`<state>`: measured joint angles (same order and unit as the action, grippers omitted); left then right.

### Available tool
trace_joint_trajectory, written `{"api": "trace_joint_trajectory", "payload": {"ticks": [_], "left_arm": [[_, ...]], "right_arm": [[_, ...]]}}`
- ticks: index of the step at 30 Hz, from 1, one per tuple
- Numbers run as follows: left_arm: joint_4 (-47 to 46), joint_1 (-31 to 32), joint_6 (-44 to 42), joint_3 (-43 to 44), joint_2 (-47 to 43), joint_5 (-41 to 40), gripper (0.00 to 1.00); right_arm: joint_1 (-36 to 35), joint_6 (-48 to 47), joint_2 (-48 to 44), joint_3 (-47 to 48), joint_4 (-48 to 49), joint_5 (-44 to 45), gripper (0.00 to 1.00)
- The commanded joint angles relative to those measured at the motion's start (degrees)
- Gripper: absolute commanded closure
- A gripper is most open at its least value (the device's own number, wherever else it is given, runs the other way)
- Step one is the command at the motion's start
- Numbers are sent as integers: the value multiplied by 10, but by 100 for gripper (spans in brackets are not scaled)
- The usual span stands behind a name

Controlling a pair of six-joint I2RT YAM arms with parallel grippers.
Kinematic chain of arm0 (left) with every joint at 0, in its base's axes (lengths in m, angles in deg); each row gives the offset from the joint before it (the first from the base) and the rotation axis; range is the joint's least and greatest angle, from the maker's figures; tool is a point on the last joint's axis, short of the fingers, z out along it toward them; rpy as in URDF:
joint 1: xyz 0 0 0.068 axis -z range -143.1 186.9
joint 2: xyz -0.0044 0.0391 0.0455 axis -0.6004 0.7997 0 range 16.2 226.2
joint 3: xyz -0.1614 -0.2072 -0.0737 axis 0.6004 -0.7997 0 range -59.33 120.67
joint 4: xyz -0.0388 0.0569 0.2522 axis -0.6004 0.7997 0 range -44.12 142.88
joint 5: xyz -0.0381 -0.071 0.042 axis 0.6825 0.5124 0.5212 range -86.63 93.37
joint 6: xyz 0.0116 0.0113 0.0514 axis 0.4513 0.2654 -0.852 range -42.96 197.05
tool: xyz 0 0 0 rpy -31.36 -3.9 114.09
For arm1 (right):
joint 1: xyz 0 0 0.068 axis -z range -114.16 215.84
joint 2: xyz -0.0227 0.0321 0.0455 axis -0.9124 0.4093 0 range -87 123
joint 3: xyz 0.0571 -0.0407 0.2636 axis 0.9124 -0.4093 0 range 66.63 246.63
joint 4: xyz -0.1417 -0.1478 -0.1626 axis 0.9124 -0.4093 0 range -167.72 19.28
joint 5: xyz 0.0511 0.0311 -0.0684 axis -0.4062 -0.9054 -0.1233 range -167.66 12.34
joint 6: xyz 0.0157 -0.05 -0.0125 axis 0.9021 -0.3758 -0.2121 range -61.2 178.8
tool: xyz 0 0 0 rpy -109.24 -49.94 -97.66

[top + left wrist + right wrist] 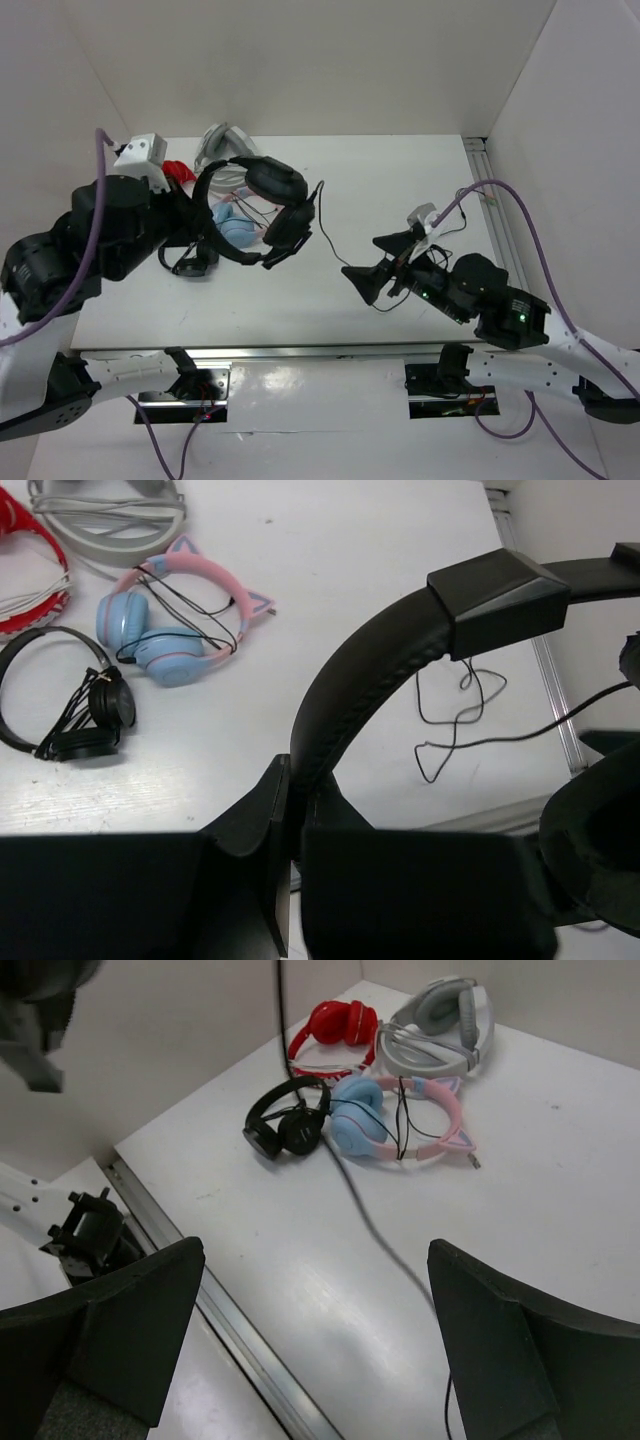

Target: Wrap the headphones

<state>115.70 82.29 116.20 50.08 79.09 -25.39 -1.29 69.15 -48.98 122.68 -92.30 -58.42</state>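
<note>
Black headphones [275,182] clamped in left gripper [297,815] over pink-and-blue pair [170,655]; right gripper [380,260] spread wide near cable [330,242].

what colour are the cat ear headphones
The cat-ear headphones have a pink band and light blue cups, clearest in the left wrist view.

Your left pincer [293,815] holds all-black headphones [275,180], and beyond it sit a pink-and-blue pair [170,655], a red pair [20,525] and a grey pair [100,530] on the white table [350,560].
</note>
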Motion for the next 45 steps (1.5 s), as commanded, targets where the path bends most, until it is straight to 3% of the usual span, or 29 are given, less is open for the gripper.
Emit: {"api": "trace_joint_trajectory", "payload": {"ticks": [1, 9, 12, 14, 16, 19, 23, 25, 29, 32, 35, 37, 38, 39, 45], "left_arm": [[-22, -4, -45, 10, -2, 70, 100], [-14, -4, -33, 39, -8, 114, 100], [-19, -4, -22, 51, -13, 121, 100], [-19, -4, -11, 51, -20, 127, 100], [-24, -4, 0, 56, -27, 116, 100], [-19, -4, 35, 64, -40, 73, 100], [-28, -4, 62, 64, -58, 78, 100], [-35, -4, 75, 64, -65, 84, 100], [-46, -4, 88, 70, -71, 85, 100], [-46, -4, 94, 70, -71, 85, 100], [-52, -4, 100, 56, -71, 64, 100], [-57, -4, 115, 40, -71, 45, 100], [-63, -4, 115, 40, -71, 45, 100], [-63, -4, 123, 40, -71, 37, 100], [-97, -4, 160, 16, -82, 31, 100]], "right_arm": [[0, -22, 24, -30, 120, -3, 0], [5, -58, 72, -79, 268, 0, 0], [5, -58, 93, -97, 302, -6, 5], [5, -58, 99, -110, 319, -6, 17], [25, -52, 93, -130, 332, -13, 22], [101, -26, 76, -160, 348, -117, 25], [204, 12, 84, -176, 377, -275, 39], [248, 20, 99, -183, 386, -314, 51], [292, 34, 125, -197, 412, -369, 48], [298, 45, 140, -210, 429, -390, 31], [298, 50, 148, -227, 452, -390, 31], [298, 58, 148, -239, 458, -375, 51], [303, 58, 148, -246, 466, -368, 78], [303, 58, 148, -246, 466, -355, 99], [308, 78, 174, -246, 493, -345, 100]]}}
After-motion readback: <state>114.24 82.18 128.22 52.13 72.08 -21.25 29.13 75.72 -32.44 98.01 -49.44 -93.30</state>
